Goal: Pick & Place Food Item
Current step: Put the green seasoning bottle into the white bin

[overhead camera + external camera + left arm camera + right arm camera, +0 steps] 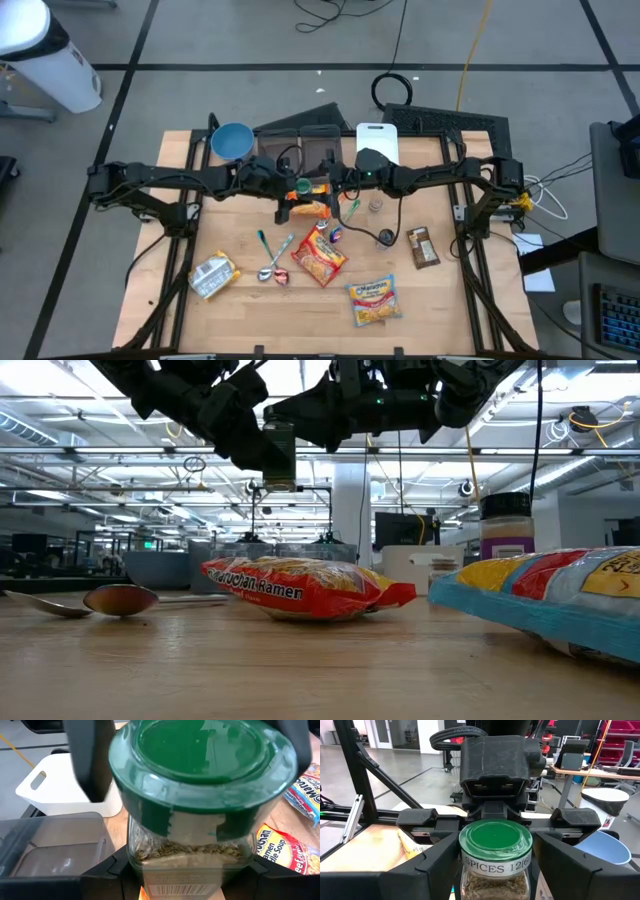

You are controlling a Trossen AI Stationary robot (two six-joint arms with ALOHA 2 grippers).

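1. While both arms meet over the table's middle, the jar [301, 186] hangs in the air between them, above the table [250, 300].
2. Left gripper [190, 865] clamps the jar's glass body; the green lid [200, 760] faces up.
3. Right gripper [495, 865] has its fingers [437, 865] spread either side of the lid, not clearly touching.
4. Below lie a ramen pack [290, 588], a spoon [120, 600] and a blue bowl [231, 141].

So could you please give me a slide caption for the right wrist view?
Green-lidded spice jar held between the left hand and the right hand.
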